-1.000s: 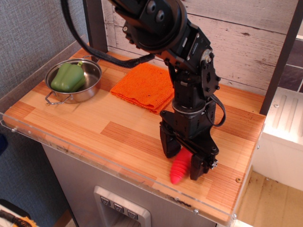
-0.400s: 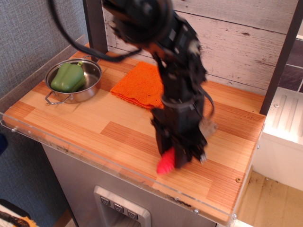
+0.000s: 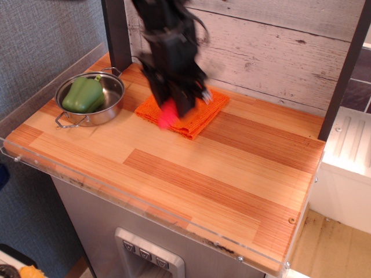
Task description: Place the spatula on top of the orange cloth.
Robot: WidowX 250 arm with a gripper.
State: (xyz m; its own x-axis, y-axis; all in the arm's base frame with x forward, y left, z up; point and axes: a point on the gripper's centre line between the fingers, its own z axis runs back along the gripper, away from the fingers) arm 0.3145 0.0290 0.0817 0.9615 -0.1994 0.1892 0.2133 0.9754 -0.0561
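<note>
My gripper is blurred with motion and stands over the orange cloth at the back middle of the wooden counter. It is shut on the spatula, whose red-pink handle sticks out below the fingers, just above the cloth's front left part. The spatula's metal head is hidden inside the gripper. I cannot tell whether the handle touches the cloth.
A steel bowl holding a green pepper sits at the back left, close to the cloth. A dark post stands behind the bowl. A plank wall backs the counter.
My gripper has carried the spatula from the counter's front right, up and back to the left, to over the orange cloth.
</note>
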